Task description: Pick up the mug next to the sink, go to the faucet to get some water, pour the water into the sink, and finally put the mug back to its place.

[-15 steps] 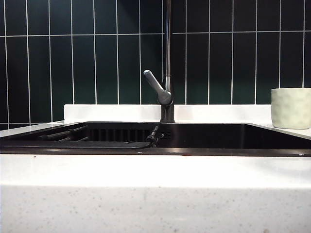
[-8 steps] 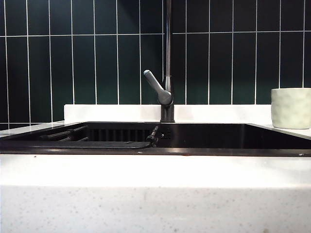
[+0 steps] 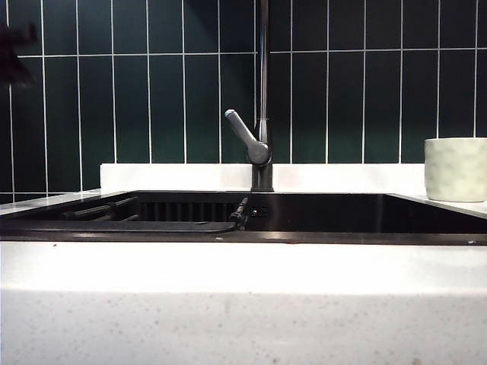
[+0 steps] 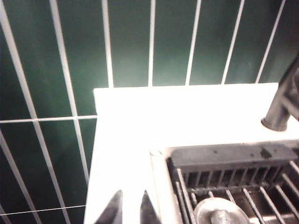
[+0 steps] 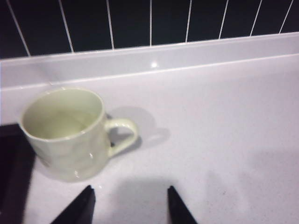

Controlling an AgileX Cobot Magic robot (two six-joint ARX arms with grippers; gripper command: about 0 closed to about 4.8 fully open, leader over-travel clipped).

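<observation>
On the counter right of the sink, the mug stands upright, untouched. New since a second ago: a dark arm blur at the exterior view's 10 o'clock edge, so the approach starts. Right gripper wide, mug near, toward its 10 o'clock. Left gripper narrow, over the counter left of the sink.

change: dark blurred arm part entered exterior view | where: top-left corner (only change)
</observation>
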